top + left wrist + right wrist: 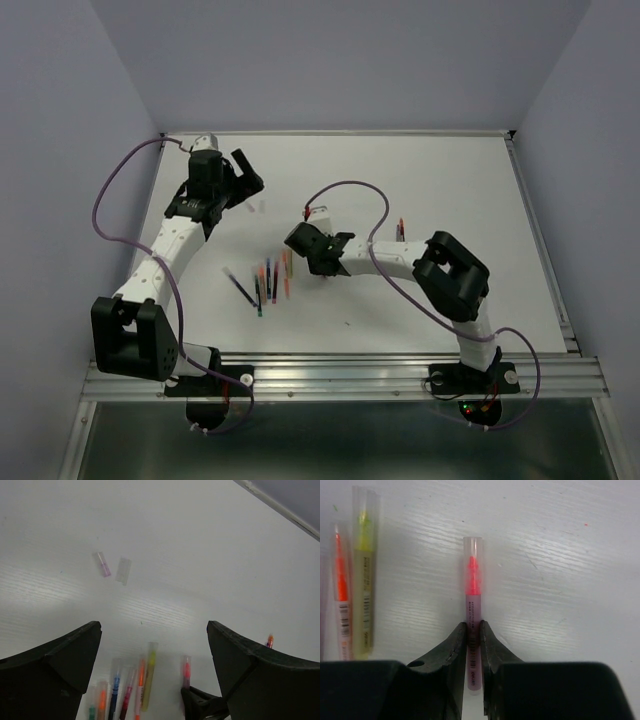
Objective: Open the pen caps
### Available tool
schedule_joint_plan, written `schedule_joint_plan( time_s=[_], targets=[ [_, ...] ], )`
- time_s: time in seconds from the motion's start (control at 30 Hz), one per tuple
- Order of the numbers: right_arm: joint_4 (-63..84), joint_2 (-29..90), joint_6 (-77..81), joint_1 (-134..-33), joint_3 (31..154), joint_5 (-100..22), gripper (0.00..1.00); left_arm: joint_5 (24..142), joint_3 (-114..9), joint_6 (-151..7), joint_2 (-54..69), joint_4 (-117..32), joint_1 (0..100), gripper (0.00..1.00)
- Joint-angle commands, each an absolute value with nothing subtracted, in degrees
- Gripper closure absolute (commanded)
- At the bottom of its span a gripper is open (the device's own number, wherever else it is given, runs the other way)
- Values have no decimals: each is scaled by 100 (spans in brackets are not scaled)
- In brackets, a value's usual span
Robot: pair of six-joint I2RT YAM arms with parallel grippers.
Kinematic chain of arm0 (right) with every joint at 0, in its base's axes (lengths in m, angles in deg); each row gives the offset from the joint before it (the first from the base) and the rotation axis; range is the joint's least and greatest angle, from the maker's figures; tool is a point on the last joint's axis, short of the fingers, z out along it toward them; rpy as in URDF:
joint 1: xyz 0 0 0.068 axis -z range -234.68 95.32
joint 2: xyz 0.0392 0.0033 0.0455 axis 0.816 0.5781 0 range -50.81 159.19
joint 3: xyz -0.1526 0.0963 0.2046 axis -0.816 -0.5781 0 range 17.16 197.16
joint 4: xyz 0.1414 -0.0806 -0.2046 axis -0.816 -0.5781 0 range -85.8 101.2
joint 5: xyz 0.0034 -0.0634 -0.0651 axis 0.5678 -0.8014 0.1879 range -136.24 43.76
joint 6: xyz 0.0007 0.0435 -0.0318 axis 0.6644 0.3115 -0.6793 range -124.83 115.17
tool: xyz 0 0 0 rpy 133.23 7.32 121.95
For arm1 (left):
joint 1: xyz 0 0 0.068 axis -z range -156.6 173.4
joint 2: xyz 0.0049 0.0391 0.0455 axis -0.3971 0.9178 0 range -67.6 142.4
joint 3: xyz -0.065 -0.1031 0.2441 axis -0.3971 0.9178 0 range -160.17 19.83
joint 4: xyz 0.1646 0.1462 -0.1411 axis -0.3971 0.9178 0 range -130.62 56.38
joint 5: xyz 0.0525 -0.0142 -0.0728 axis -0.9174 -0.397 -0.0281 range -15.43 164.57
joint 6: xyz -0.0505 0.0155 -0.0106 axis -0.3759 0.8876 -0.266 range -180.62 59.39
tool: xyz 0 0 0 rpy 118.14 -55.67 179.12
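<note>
My right gripper (473, 628) is shut on the body of a pink pen (473, 611), which lies on the table with its clear cap (473, 555) on, pointing away. In the top view the right gripper (328, 268) is just right of the cluster of pens (268, 282). My left gripper (250, 172) is open and empty, raised at the far left. In the left wrist view its wide-open jaws (154, 627) frame the pens (148, 677) and the held pink pen (186, 672). Two loose caps, one pink (103, 563) and one clear (123, 571), lie beyond.
A yellow-green pen (364, 575) and an orange pen (340, 585) lie capped to the left of the held pen. A black pen (240, 288) lies at the cluster's left. An orange-red pen (400, 230) lies apart near the right arm. The table's metal rail (545, 250) runs along the right.
</note>
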State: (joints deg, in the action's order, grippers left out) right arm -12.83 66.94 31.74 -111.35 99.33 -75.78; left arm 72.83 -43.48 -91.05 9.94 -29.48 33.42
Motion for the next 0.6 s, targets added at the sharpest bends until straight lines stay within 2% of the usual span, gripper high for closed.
schedule_joint_plan(
  time_s=[0.0, 0.13, 0.3, 0.57],
  targets=[
    [-1264, 5681, 2419, -10971, 9532, -8052, 99, 8594, -4135, -9006, 869, -3630, 3377, 1],
    [315, 4510, 1532, -10541, 8626, -6397, 99, 9503, -3985, -9102, 851, -4166, 3543, 1],
    [1269, 3621, 1213, -10329, 8000, -4417, 99, 9601, -4011, -9234, 860, -4387, 4044, 1],
    [1392, 3436, 1239, -9924, 8105, -3763, 99, 9548, -4090, -9462, 939, -4606, 4475, 1]
  ],
)
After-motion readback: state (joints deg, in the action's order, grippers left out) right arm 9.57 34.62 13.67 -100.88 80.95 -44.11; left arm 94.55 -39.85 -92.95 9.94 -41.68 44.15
